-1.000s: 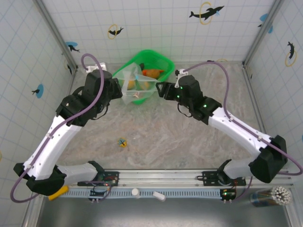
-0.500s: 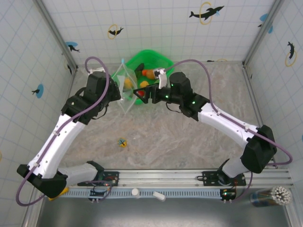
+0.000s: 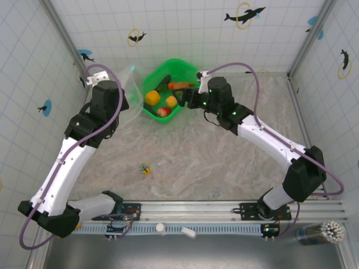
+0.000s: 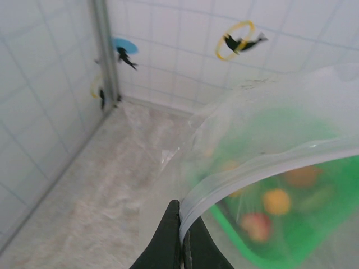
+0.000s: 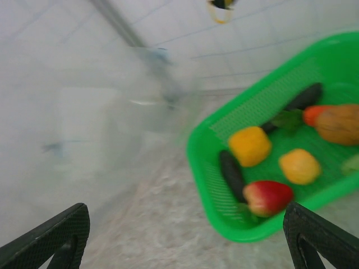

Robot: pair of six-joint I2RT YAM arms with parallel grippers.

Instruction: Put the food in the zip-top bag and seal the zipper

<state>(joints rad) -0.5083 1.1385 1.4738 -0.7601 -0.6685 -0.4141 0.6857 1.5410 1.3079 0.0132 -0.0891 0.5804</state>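
Judging by the way it drapes, the zip-top bag [image 4: 252,112] is thin, limp and nearly weightless, a clear film that will fold, cling and slip rather than hold any shape. It hangs in the air just left of the green basket [image 3: 193,70], above the tabletop [image 3: 213,162]. The left hand [image 4: 180,224] is pressed together on its mouth edge, pinching the zipper [image 4: 269,162]. That stiffer strip looks like the only sensible hold, since the walls below would probably crumple or slide out of a pinch. A second hold on the opposite lip seems needed to keep the mouth open. The food [image 3: 160,101] all lies in the basket: yellow [image 5: 249,145] and red [image 5: 268,197] round pieces, two dark green long ones and an orange one. These look like light, hard, smooth toys, likely to roll or squirt sideways unless taken across the middle, the long ones across their narrow width. The right hand [image 5: 185,224] is spread wide and holds nothing, poised over the basket's near rim.
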